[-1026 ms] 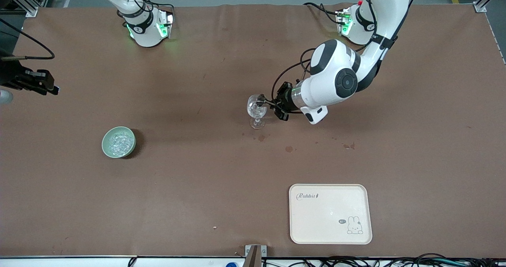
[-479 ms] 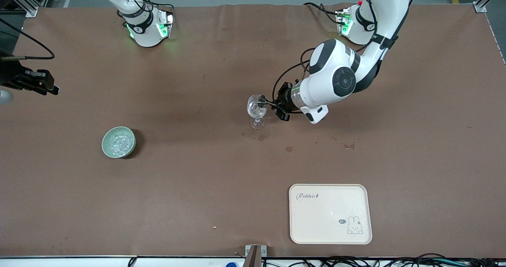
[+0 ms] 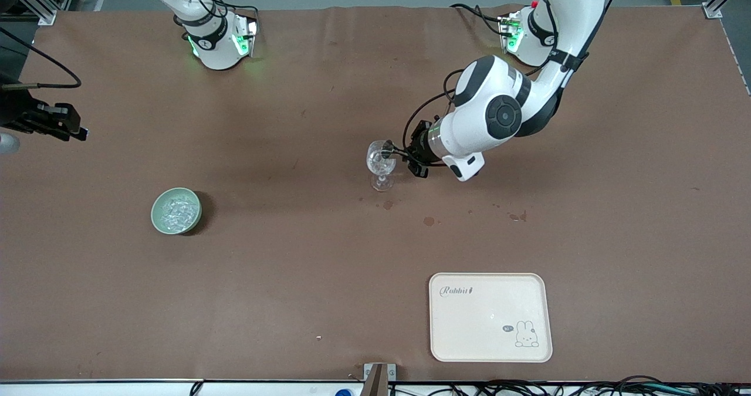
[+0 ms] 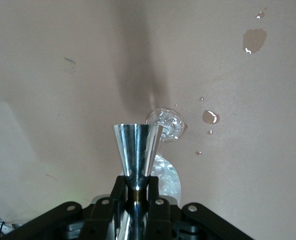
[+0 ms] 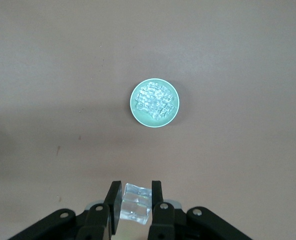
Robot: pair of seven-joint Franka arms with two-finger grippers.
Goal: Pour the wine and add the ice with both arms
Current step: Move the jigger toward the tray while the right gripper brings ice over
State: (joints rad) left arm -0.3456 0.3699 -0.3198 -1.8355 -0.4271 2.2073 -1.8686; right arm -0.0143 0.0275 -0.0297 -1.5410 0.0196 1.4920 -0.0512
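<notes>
At frame edge: right gripper (image 3: 70, 131) cut off | fingers (image 5: 114, 200) clamp ice (image 5: 134, 202)

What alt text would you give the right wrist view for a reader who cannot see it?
The right pincer is shut on a clear ice cube, high over the brown table. Below it, apart from the pincer, stands a pale green bowl heaped with more ice.
</notes>
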